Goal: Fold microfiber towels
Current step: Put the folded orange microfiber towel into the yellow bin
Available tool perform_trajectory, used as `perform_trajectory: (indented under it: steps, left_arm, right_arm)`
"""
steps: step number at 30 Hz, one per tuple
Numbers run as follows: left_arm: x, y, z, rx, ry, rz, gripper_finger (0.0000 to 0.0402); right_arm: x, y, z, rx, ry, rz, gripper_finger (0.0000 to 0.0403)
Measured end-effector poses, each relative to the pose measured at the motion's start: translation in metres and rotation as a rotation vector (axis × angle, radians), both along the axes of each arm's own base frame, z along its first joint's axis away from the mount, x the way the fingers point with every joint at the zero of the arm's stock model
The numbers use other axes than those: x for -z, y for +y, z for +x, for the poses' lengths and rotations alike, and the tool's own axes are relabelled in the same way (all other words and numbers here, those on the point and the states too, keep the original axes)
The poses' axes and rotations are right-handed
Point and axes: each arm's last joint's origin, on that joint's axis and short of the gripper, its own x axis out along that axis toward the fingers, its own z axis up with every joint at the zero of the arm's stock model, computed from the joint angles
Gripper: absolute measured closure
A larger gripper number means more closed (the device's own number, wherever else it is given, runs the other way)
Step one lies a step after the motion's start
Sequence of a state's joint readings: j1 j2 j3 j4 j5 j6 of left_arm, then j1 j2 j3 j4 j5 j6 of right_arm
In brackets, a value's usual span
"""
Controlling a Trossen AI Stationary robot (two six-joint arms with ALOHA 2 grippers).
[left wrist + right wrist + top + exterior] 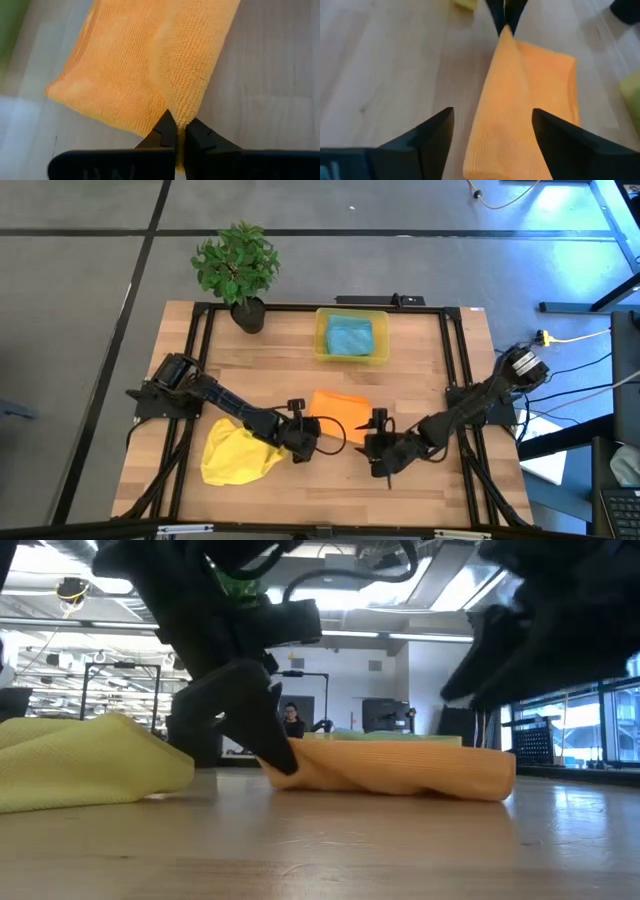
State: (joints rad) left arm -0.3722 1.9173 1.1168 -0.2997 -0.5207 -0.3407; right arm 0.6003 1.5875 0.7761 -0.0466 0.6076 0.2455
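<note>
two grippers flank the orange towel (340,406) at lower centre. we see the left gripper (180,134) pinching its corner, the right gripper (492,134) spread wide astride it. we advise drawing the corner over flat, edges aligned, before letting go.

Open-plan lab: ceiling strip lights (90,602), monitors (383,712), seated person (293,720) behind.
</note>
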Motion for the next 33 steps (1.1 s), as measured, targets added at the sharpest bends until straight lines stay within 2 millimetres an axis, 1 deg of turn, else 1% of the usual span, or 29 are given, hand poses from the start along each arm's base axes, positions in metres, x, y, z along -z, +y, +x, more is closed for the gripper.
perform_trajectory:
  steps: [2,6,11,14,17,22,26,33]
  left_arm:
    - [0.0,0.003,0.001,-0.014,0.002,-0.029,0.0401]
    - [0.001,0.01,0.004,-0.047,0.004,-0.089,0.0401]
    - [0.001,0.015,0.005,-0.074,0.0,-0.108,0.0401]
    - [0.001,0.016,0.006,-0.072,0.005,-0.12,0.0401]
    - [0.001,0.016,0.006,-0.072,0.004,-0.121,0.0401]
    - [0.001,0.016,0.006,-0.072,0.003,-0.122,0.0401]
    - [0.001,0.016,0.006,-0.073,0.003,-0.122,0.0401]
    - [0.001,0.016,0.006,-0.073,0.003,-0.122,0.0402]
  right_arm:
    - [0.01,0.003,0.005,0.007,0.026,-0.021,0.0126]
    - [0.028,0.011,0.016,0.032,0.05,-0.134,0.0119]
    - [0.038,0.025,0.033,0.05,0.088,-0.245,0.0119]
    - [0.047,0.031,0.036,0.076,0.165,-0.341,0.0118]
    - [0.055,0.036,0.038,0.099,0.24,-0.393,0.0118]
    - [0.062,0.047,0.038,0.135,0.284,-0.474,0.0122]
    - [0.06,0.051,0.034,0.165,0.317,-0.538,0.015]
    - [0.059,0.047,0.027,0.188,0.378,-0.551,0.0241]
